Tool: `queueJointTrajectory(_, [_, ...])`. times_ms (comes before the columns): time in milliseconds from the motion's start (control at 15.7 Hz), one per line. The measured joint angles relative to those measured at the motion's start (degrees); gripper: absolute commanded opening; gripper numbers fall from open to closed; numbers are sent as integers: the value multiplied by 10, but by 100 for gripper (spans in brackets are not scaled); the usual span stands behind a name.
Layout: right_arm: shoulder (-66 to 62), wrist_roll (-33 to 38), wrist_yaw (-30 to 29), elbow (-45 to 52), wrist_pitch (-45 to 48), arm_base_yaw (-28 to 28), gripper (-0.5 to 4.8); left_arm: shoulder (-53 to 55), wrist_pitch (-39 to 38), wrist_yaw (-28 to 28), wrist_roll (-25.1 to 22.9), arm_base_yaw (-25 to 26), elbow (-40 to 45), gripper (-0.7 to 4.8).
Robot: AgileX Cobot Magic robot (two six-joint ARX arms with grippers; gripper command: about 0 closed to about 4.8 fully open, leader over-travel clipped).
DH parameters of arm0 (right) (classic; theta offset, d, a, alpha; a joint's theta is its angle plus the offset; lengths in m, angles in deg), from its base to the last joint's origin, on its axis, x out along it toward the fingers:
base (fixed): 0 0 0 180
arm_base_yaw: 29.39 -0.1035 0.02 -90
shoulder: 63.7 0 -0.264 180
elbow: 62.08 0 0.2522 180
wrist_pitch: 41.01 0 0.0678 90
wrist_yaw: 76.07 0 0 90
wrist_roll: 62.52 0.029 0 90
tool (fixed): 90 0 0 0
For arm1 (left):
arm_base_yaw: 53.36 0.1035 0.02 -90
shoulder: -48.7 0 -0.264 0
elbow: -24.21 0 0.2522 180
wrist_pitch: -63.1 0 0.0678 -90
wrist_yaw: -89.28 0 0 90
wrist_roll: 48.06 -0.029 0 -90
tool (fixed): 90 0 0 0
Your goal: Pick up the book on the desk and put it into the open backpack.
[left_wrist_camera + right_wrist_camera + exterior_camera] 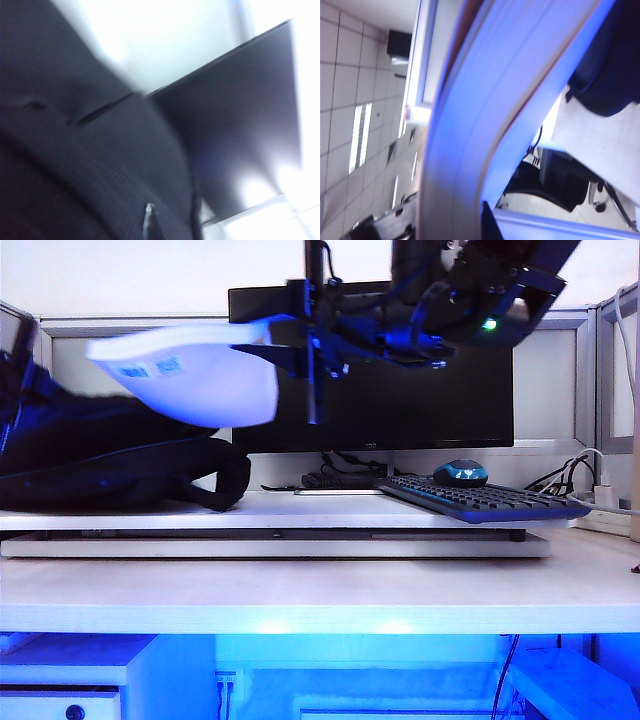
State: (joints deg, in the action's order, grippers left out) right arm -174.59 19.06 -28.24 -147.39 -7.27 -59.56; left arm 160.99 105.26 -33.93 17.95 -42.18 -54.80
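You've got the book point(190, 375) held up above the backpack point(110, 455), left on desk point(320, 595); keyboard point(485, 500) w/ mouse point(460, 473) right, monitor point(400, 405) behind.

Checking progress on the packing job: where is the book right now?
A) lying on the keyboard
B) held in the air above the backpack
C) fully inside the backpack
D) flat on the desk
B: the book hangs sagging from the right pincer, over the black backpack, clear of the desk.

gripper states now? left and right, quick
Left gripper: out of view behind the backpack, shut, nothing visibly held.
Right gripper: shut on the book, raised above the backpack.
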Motion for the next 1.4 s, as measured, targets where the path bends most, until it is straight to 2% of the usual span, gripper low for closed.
queueJointTrajectory(64, [0,0,3,1,2,-6,-6,0,28,0,30,1,0,-6])
queueJointTrajectory(127, [0,-4,21,1,1,-11,-6,0,57,0,80,2,0,-6])
queueJointTrajectory(381, [-7,-38,67,-3,-35,-10,-6,3,148,-11,182,3,3,-6])
queueJointTrajectory(445, [-23,-39,81,-17,-37,-11,-6,3,169,-21,221,1,3,-6])
queueJointTrajectory(572, [-60,-41,79,-67,-51,-10,-6,3,185,-28,263,-18,2,-6])
queueJointTrajectory(699, [-120,-40,75,-174,-96,-14,-6,3,186,-36,272,-56,-5,-6])
queueJointTrajectory(953, [-181,-42,77,-279,-155,-10,-6,3,177,-35,265,-118,-20,-6])
queueJointTrajectory(1080, [-204,-42,86,-295,-184,-9,-6,2,158,-26,266,-148,-27,-6])
queueJointTrajectory(1207, [-208,-45,84,-294,-209,-13,-5,2,137,-38,266,-157,-29,-2])
queueJointTrajectory(1271, [-208,-56,89,-294,-222,-13,148,2,119,-41,266,-158,-32,149])
queueJointTrajectory(1334, [-208,-68,93,-294,-228,-12,456,2,116,-47,269,-158,-32,306])
queueJointTrajectory(1398, [-208,-75,90,-295,-224,-11,479,1,127,-68,273,-160,-37,396])
